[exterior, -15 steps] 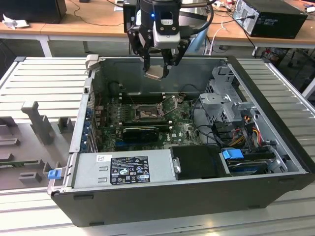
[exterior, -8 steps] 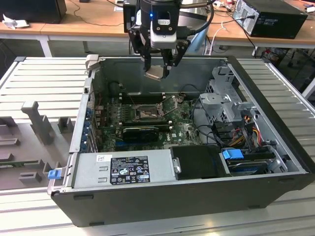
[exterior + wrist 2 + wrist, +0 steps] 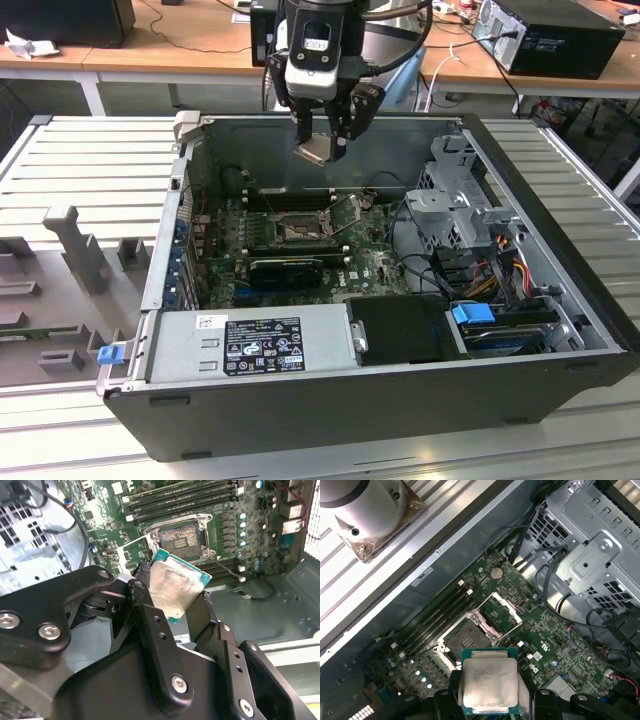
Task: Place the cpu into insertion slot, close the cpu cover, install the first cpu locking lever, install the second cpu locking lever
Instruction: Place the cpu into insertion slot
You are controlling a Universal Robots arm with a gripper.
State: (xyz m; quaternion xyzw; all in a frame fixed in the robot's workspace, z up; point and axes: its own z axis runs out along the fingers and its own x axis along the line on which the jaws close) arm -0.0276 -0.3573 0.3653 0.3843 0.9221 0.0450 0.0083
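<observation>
My gripper (image 3: 322,142) hangs above the open computer case, shut on the cpu (image 3: 312,152), a small square chip with a pale metal top and green edge. In both wrist views the cpu (image 3: 175,585) (image 3: 489,680) sits clamped by its edges between the black fingers (image 3: 142,582), tilted and well above the motherboard. Below it lies the insertion slot (image 3: 297,232) (image 3: 181,536) (image 3: 462,637), uncovered, dark in the middle. The cpu cover (image 3: 131,554) (image 3: 501,611) stands swung up beside the slot.
Long black memory slots (image 3: 180,497) run beside the socket. A metal drive cage (image 3: 455,200) and loose cables (image 3: 500,265) fill the case's right in the exterior view; a silver power supply (image 3: 250,342) lies along the front. Grey fixtures (image 3: 75,245) stand outside on the left.
</observation>
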